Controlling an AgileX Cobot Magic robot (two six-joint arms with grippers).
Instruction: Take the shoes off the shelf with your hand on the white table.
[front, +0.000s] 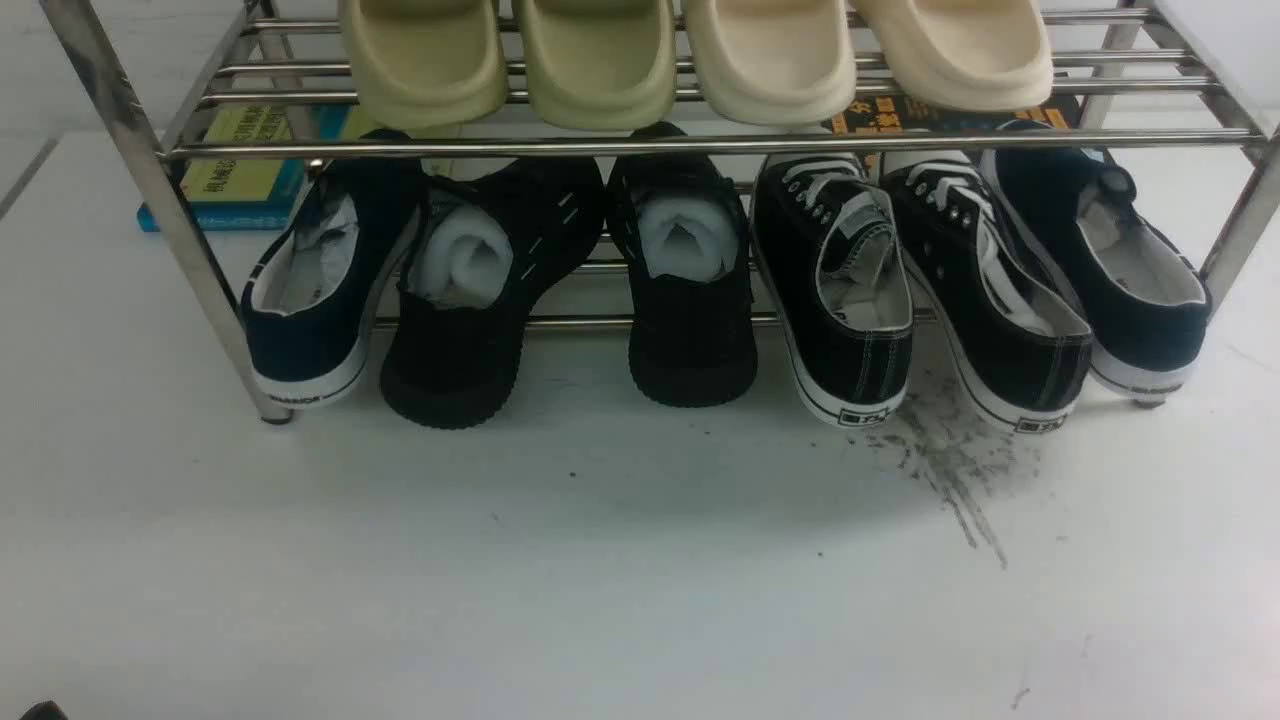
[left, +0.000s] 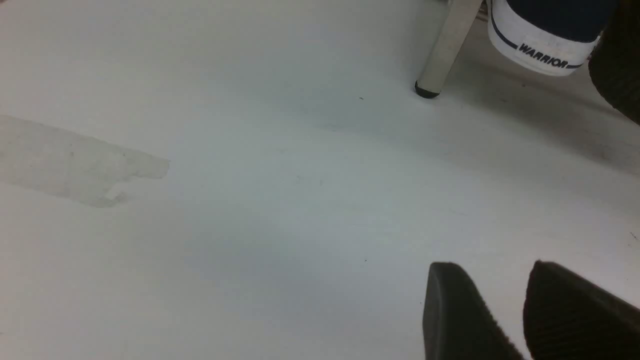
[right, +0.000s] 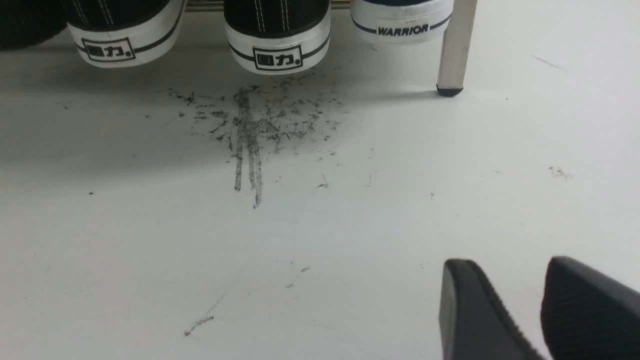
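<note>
- black right tool with ridged pads hovering over tabletop, jaws standing apart, gripping nothing
- black left tool likewise hovering, jaws parted, nothing between
- flat white tabletop showing dark grey scuffs
- black canvas sneakers with white laces sitting on lower tier of shiny steel two-tier rack, between all-black paper-stuffed shoes and a navy white-soled shoe
- green and cream clogs resting on upper tier

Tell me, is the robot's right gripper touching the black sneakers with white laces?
Apart: the right wrist view shows bare white table plainly between the right gripper and the heels of the black sneakers.
</note>
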